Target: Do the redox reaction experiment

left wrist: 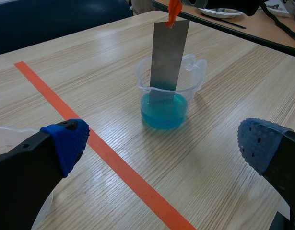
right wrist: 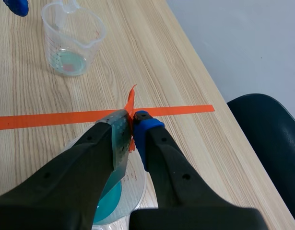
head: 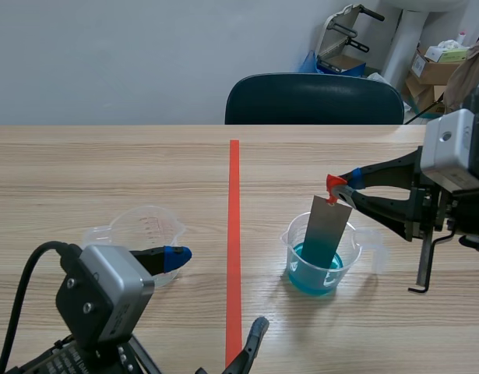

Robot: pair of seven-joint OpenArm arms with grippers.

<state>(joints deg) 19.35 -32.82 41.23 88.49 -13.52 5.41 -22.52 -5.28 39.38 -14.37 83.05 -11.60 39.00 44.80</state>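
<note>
Holding a little pale blue-green liquid, one cup (head: pixel 134 226) sits by open left jaws; right jaws clamp a strip (head: pixel 327 234) in the blue-liquid beaker (head: pixel 352 269).

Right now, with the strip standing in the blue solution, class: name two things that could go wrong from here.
1. The right gripper pinches the metal strip only at its orange-tabbed top, so it might slip and splash the blue liquid.
2. The strip stands tilted inside the beaker, so a sideways move could catch the rim and tip it.
</note>
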